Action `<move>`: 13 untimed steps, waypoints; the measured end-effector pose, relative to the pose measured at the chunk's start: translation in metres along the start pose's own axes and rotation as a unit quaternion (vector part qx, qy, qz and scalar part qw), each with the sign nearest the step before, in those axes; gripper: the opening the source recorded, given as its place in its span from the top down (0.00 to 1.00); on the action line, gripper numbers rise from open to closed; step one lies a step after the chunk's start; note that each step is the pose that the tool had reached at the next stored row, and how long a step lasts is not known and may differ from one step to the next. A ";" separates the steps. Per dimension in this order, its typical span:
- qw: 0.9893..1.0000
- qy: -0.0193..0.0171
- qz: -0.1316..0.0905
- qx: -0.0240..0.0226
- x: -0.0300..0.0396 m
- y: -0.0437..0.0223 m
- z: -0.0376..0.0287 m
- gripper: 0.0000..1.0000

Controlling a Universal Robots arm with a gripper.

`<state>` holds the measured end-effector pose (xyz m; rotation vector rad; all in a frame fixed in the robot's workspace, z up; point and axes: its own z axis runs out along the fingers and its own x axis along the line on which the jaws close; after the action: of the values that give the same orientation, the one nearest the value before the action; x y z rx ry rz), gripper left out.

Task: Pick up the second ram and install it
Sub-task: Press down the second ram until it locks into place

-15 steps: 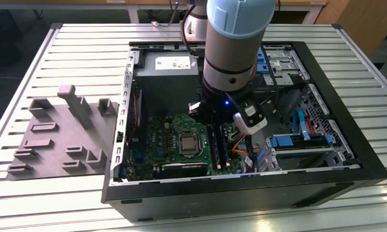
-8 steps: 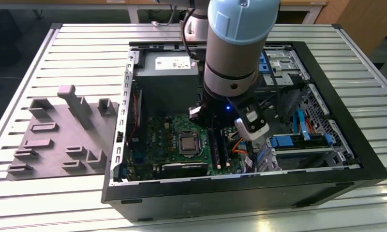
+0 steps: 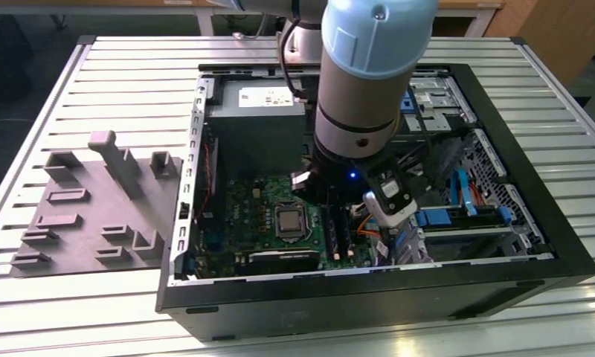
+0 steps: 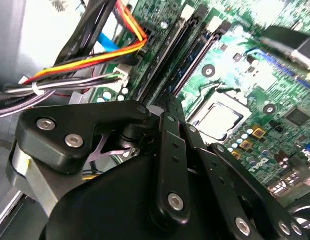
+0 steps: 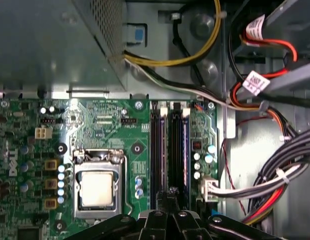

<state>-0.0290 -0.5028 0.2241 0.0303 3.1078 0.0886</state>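
Note:
My gripper [image 3: 332, 212] is low inside the open computer case, over the memory slots [image 3: 341, 232] beside the processor. In both wrist views its fingertips [image 5: 164, 196] stand pressed close together in line with the slots. The second ram [image 5: 170, 150] appears edge-on as a long dark bar. It runs out from the gripper [image 5: 170, 194] between two bluish slots, down at slot height. In the second wrist view the same dark bar, the second ram [image 4: 177, 55], stretches away from the gripper [image 4: 170, 102] across the green board. How deep it sits in its slot is hidden.
The processor socket [image 5: 96, 187] lies beside the slots. Bundles of red, yellow and black cables [image 5: 275, 180] crowd the other side. The grey power supply [image 3: 256, 123] sits at the back of the case [image 3: 377, 286]. A grey moulded tray [image 3: 89, 208] lies on the exterior view's left.

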 end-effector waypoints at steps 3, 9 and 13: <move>1.000 0.000 0.000 0.000 -0.0001 -0.0050 -0.0003 0.89; 1.000 0.000 0.000 0.000 -0.0002 -0.0127 -0.0006 0.89; 1.000 0.000 0.000 0.000 -0.0003 -0.0165 -0.0007 0.89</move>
<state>-0.0290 -0.5193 0.2239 0.0303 3.1079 0.0885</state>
